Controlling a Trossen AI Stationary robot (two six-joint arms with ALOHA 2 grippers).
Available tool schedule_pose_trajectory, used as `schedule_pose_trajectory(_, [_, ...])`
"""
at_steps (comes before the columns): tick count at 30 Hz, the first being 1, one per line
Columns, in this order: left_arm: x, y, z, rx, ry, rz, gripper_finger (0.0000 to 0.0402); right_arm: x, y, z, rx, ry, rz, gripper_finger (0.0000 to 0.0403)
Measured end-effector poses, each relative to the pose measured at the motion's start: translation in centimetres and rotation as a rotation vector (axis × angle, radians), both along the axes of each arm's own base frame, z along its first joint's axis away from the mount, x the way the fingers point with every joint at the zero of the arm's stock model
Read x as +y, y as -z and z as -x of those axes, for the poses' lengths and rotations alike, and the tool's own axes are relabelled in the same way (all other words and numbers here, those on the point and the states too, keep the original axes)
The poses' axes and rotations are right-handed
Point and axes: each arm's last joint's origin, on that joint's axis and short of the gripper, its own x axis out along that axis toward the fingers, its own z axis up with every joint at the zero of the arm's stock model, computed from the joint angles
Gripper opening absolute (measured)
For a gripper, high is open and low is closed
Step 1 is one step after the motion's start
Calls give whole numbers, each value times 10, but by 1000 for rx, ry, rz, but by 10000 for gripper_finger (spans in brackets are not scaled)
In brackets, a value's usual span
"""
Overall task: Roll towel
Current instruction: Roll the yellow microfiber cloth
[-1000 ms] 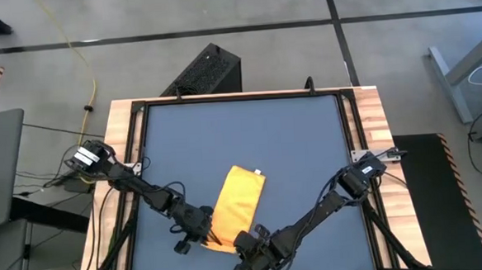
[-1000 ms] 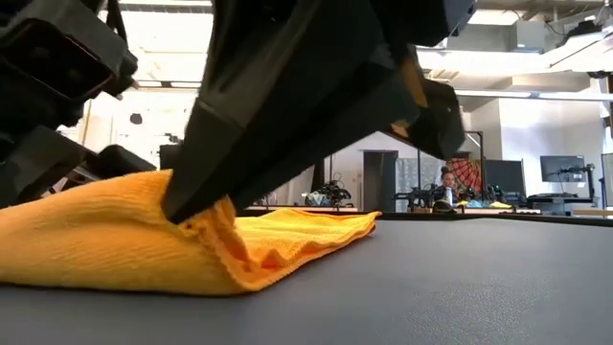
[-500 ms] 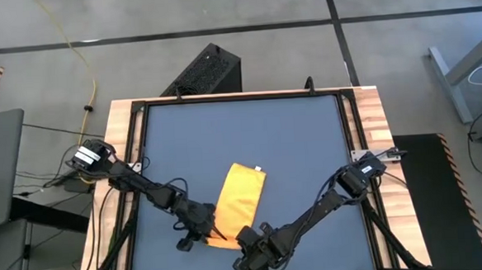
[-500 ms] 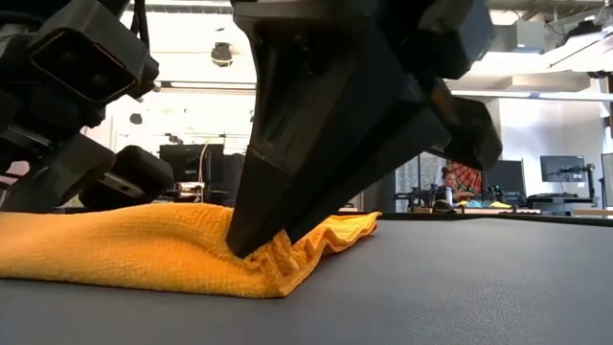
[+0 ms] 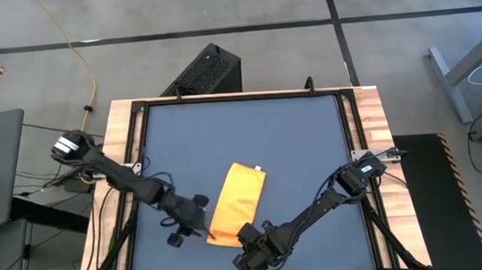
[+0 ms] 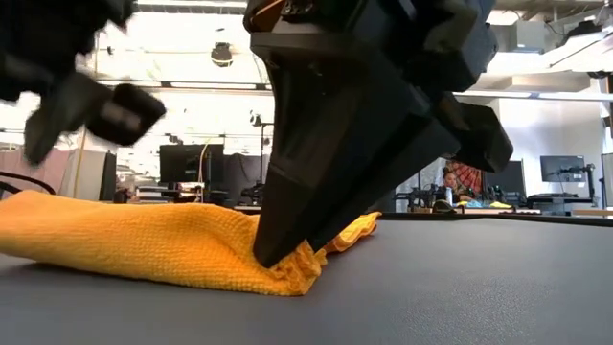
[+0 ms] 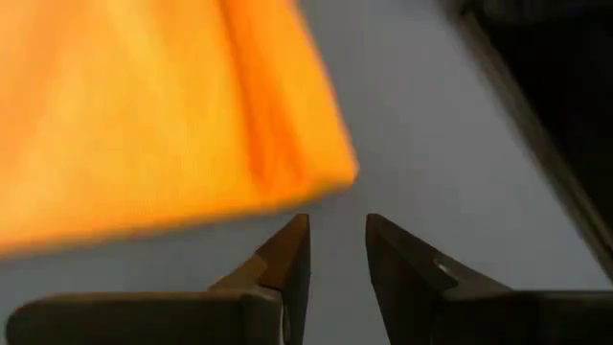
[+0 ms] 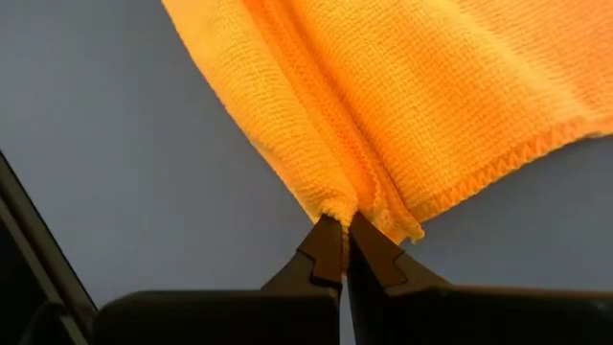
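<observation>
Towel [image 5: 238, 203] corner pinched by right tool [image 8: 343, 235]; left tool [image 7: 335, 251] slightly parted, empty, beside it.

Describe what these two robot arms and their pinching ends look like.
Both arms are dark, thin and jointed, with black cables running along them. The left arm carries a white label near its base; the right arm has one too. The left tool ends in two flat, tapering dark fingers, as does the right tool.
</observation>
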Motion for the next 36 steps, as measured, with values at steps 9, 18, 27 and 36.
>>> schedule_pose_trajectory(9, [-52,21,-20,-389,58,-78,87,-2,0,-3,-9,10,-17,20])
schedule_pose_trajectory(18, [-46,48,-48,-342,-42,-153,48,-2,0,-3,-9,11,-18,20])
schedule_pose_trajectory(27, [-41,51,-49,-290,-26,-118,17,-2,0,-3,-5,10,-15,49])
schedule_pose_trajectory(36, [-40,53,-48,-269,-34,-139,1,-3,1,-2,3,62,-36,98])
